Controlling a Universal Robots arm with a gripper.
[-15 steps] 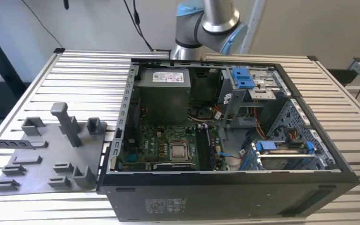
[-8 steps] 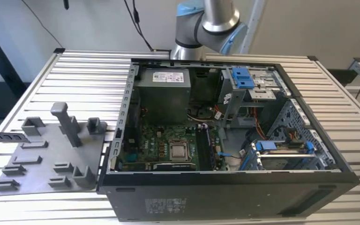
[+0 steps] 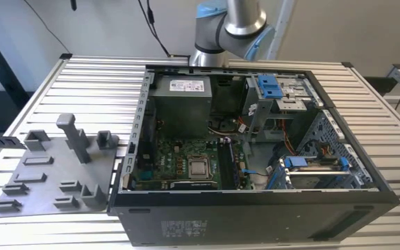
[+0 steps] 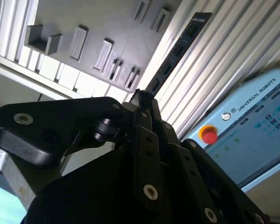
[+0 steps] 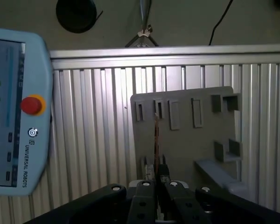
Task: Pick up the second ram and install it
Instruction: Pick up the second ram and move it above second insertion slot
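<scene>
Gripper (image 4: 141, 100): the fingers are pinched onto one end of the second ram (image 4: 175, 51), with the jaws pressed against its flat faces, as seen in both wrist views
Second ram: it is carried in the air and touches nothing but the fingers; it juts out as a long dark strip in the second wrist view and is seen edge-on as a thin line in the first wrist view
Grey tray (image 3: 47, 172): it lies on the slatted table (image 3: 96, 94), and in both wrist views it is seen behind the stick and apart from it
Computer case (image 3: 255, 221): it lies open just beside the tray, on the exterior view's right, with the motherboard (image 3: 179, 156) exposed; the memory slots are judged to be the long strips next to the CPU socket (image 3: 200, 167)
Progress: the pick-up is judged done; the stick is not yet seated in the case
Risk, twist: only one end is gripped, so a light knock on the free end could lever the stick askew between the pads
Risk, collision: the slots are crowded by the case wall, loose cables (image 3: 231, 127) and the drive bay with its blue clips (image 3: 271, 86); the free end could be caught on any of these
Risk, seating: if the stick is pressed down tilted or off its slot, the edge contacts or latches could be damaged
Risk, pendant: the teach pendant (image 5: 14, 107) lies nearby and could be struck
</scene>
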